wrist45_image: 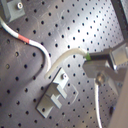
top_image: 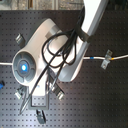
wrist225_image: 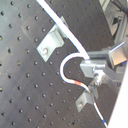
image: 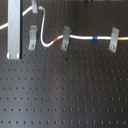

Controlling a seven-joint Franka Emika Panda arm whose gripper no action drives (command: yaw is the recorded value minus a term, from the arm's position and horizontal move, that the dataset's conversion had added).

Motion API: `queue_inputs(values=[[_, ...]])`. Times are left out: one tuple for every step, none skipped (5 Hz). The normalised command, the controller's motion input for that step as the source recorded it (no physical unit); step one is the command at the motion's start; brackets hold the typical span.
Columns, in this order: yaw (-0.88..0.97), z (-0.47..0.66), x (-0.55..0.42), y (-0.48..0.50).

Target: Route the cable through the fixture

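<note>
In the first exterior view, going left to right, a wide silvery bar (image: 14, 29) stands at the far left, then a grey clip (image: 32, 38), a second clip (image: 65, 38) and a third (image: 114, 40), all on a black perforated board (image: 65, 90). The white cable (image: 80, 37) comes in from the first exterior view's left, loops up and down between the first two clips, shows its red band (image: 54, 39) just before the second clip, crosses that clip, carries the blue band (image: 93, 37), crosses the third clip and shows a yellow band just past it.

In the first wrist view the gripper (wrist45_image: 92, 62) is clamped on the cable (wrist45_image: 62, 57); a clip (wrist45_image: 55, 92) lies just below the held part, apart from it. In the second wrist view the cable (wrist225_image: 65, 62) bends in a tight arc beside the gripper (wrist225_image: 95, 67), with its red band (wrist225_image: 76, 81) away from the fingers.

In the second exterior view the arm (top_image: 55, 47) hides part of the board.
</note>
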Motion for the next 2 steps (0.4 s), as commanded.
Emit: queue_inputs(values=[[0.08, 0.24, -0.355, 0.004], [0.0, 0.48, -0.652, -0.176]])
